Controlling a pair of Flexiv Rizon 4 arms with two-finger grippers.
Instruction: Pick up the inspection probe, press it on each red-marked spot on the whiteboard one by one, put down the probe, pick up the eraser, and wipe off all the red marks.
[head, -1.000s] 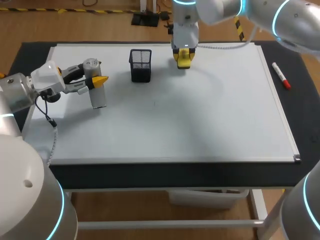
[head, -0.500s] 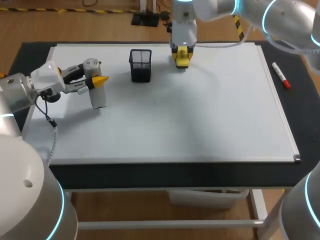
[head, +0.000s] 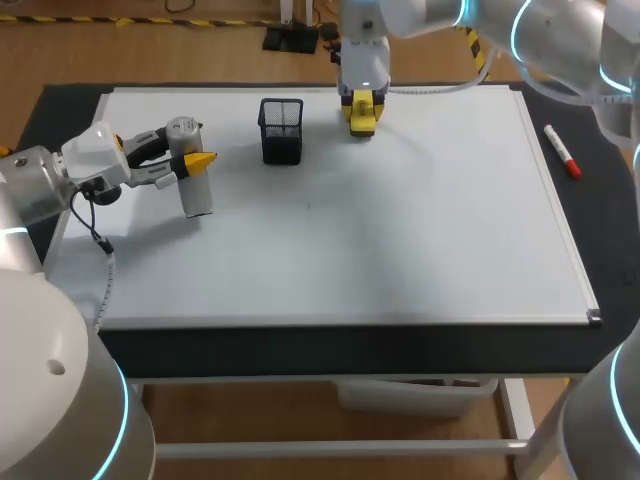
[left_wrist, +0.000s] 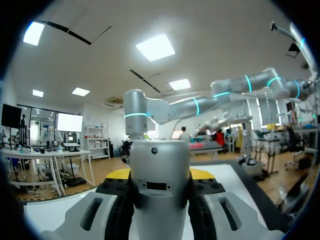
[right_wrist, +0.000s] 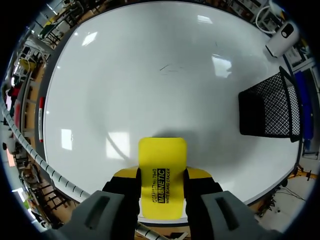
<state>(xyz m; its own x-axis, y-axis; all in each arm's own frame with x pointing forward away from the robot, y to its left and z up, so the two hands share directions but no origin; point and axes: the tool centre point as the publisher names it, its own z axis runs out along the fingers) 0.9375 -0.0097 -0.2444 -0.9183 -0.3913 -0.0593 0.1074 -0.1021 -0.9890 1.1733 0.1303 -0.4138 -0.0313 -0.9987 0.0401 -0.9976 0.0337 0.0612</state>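
The inspection probe (head: 196, 190), a silver cylinder, is held nearly upright over the left part of the whiteboard (head: 400, 240), with my left gripper (head: 195, 163) shut on it. In the left wrist view the probe (left_wrist: 160, 165) fills the gap between the fingers of the left gripper (left_wrist: 160, 174). At the board's far edge, near the middle, my right gripper (head: 362, 112) is shut on the yellow eraser (head: 362, 120). The right wrist view shows the eraser (right_wrist: 162, 155) flat on the board between the right gripper's (right_wrist: 161, 176) fingers. Only a faint thin trace (right_wrist: 172, 67) shows on the board; I see no red marks.
A black mesh cup (head: 281, 131) stands on the board between the two grippers, also seen beside the eraser as the mesh cup (right_wrist: 267, 107). A red-capped marker (head: 561, 151) lies on the dark mat right of the board. My left arm's cable (head: 106, 268) trails over the board's left edge.
My right gripper has slid the eraser a little to the left and toward the far edge. The left arm and probe have stayed put.
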